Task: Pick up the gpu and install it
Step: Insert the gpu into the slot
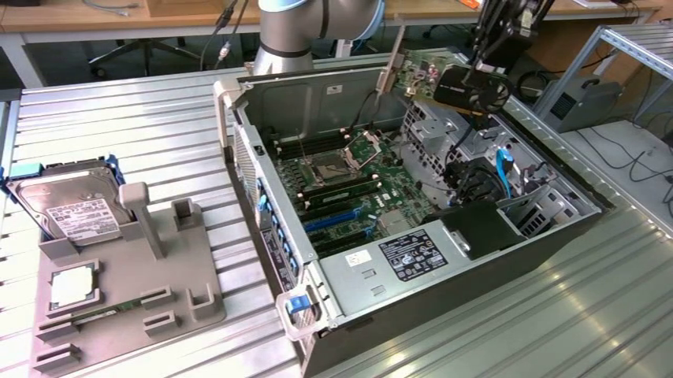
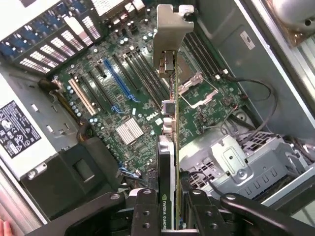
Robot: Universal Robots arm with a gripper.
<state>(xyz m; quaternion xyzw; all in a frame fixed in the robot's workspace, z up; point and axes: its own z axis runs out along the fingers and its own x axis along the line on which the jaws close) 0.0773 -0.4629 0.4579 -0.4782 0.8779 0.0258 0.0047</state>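
Currently I'm holding my gripper (image 1: 486,67) wrist-down over the far end of the open computer case (image 1: 244,142), toward the exterior view's right. The jaws are clamping narrow across the gpu (image 1: 436,79), which is hanging just under them, above the green motherboard (image 2: 133,98) and not touching it. It's a flat dark card with a black cooler face and a silver metal bracket on the exterior view's left end.
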